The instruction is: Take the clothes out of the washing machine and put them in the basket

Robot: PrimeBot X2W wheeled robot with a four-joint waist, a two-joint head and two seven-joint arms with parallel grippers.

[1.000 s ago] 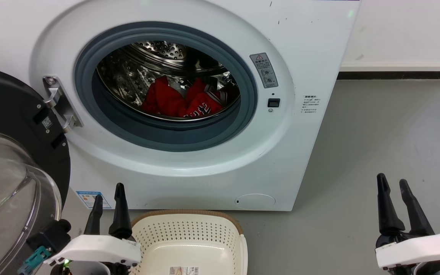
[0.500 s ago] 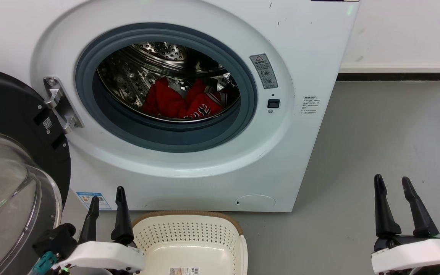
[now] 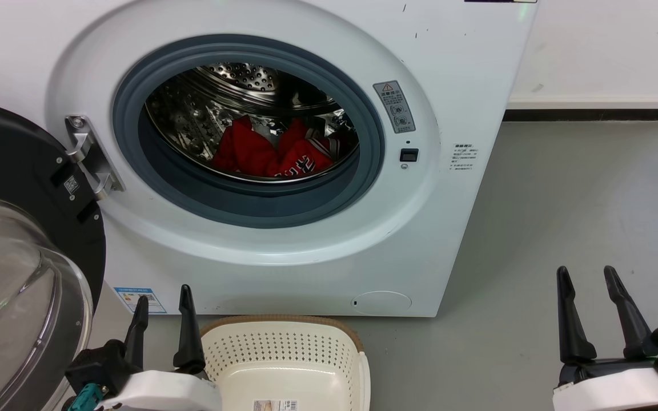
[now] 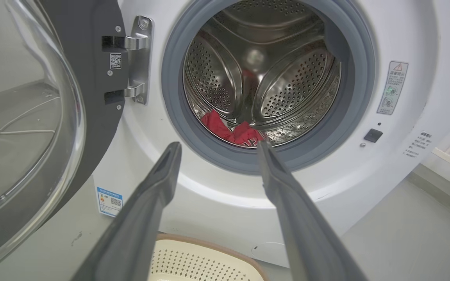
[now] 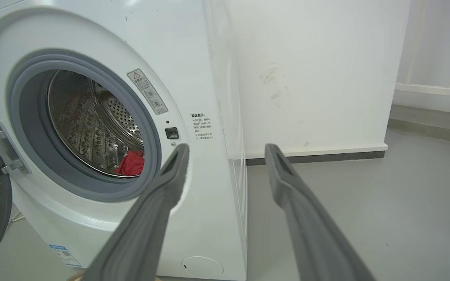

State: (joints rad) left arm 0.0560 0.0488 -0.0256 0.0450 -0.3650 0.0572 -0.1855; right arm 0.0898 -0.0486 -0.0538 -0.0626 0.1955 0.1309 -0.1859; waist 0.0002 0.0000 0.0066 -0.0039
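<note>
A grey floor (image 3: 563,200) and a white wall (image 3: 603,51) are seen beyond the right hand (image 3: 585,269), whose fingers are spread with nothing held. Ahead of the left hand (image 3: 164,293), likewise parted and holding nothing, the washing machine (image 3: 466,74) stands with its door (image 3: 15,274) swung wide. The clothes (image 3: 272,151) lie in the drum, and the basket (image 3: 283,342) sits just beside that hand. The print on the warning sticker (image 3: 394,105) is too small to be read.

Plain room, grey floor (image 3: 580,194).
A white wall (image 3: 603,45), scuffed in places, met it, with a dark skirting strip (image 3: 589,113) running along its foot.
</note>
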